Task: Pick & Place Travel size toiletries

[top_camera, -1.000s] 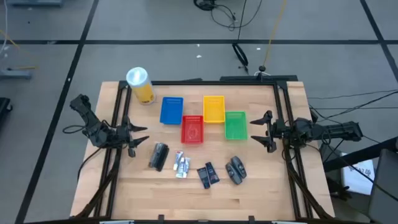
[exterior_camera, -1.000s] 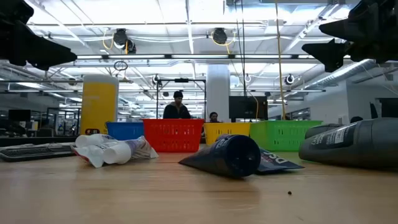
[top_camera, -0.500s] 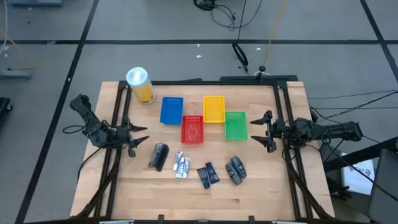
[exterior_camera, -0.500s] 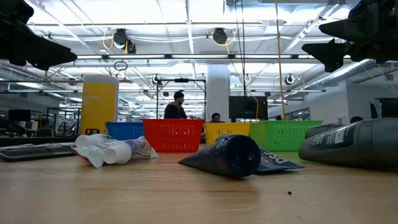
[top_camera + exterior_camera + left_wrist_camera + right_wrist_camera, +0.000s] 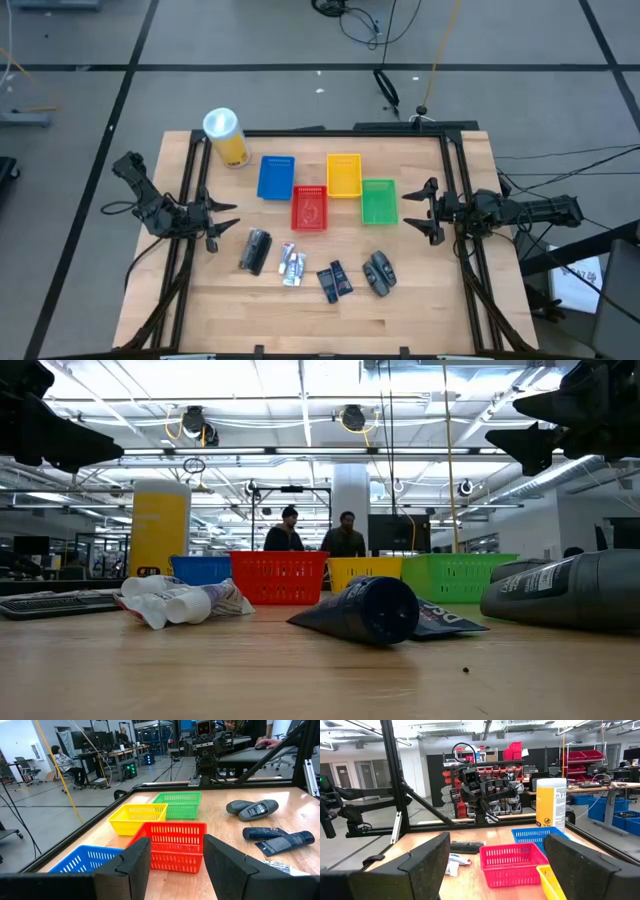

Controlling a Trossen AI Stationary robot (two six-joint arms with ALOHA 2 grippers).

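Observation:
The toiletries lie in a row on the table's near half. From left to right they are a dark grey piece (image 5: pixel 256 250), silvery-white mini tubes (image 5: pixel 292 264), dark blue-black packets (image 5: pixel 335 279) and dark grey rounded pieces (image 5: pixel 379 272). The low view shows the tubes (image 5: pixel 175 600), a dark tube (image 5: pixel 365 610) and a grey piece (image 5: pixel 565 590) lying flat. My left gripper (image 5: pixel 215 222) hovers open at the table's left edge. My right gripper (image 5: pixel 425 212) hovers open at the right edge. Both point inward, clear of everything.
Four small baskets stand beyond the toiletries: blue (image 5: pixel 276 177), red (image 5: pixel 309 207), yellow (image 5: pixel 343 174) and green (image 5: pixel 378 200). A tall yellow canister (image 5: pixel 226 135) stands at the far left corner. Black frame rails run along the table's sides. Bare wood lies near the front edge.
Both arms and all the things on the table have kept still. In the room behind the table, a second person has risen higher beside the first.

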